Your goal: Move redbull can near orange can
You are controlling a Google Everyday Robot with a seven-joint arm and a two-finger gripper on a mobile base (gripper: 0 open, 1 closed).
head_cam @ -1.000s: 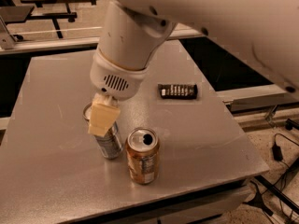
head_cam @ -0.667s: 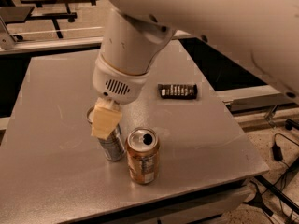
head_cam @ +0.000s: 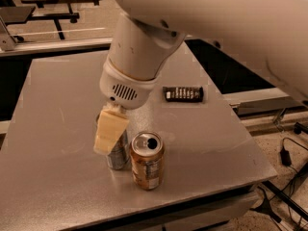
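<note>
Slim silver-grey redbull can [head_cam: 117,154], under the end effector [head_cam: 111,129] (grasp unclear), had edged right, just beside the wide orange-brown can [head_cam: 147,160]: task nearly done.

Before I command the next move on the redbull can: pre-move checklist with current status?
1. Redbull can upright on the table: ok.
2. Redbull can near the orange can: ok, they stand side by side; touching or just apart, cannot tell.
3. Orange can upright: ok.
4. Gripper location: ok, down over the top of the redbull can, hiding its upper part.
5. Firm hold on the redbull can: cannot tell.
6. Dark bar out of the way: ok, it lies farther back on the table, apart from both cans.
</note>
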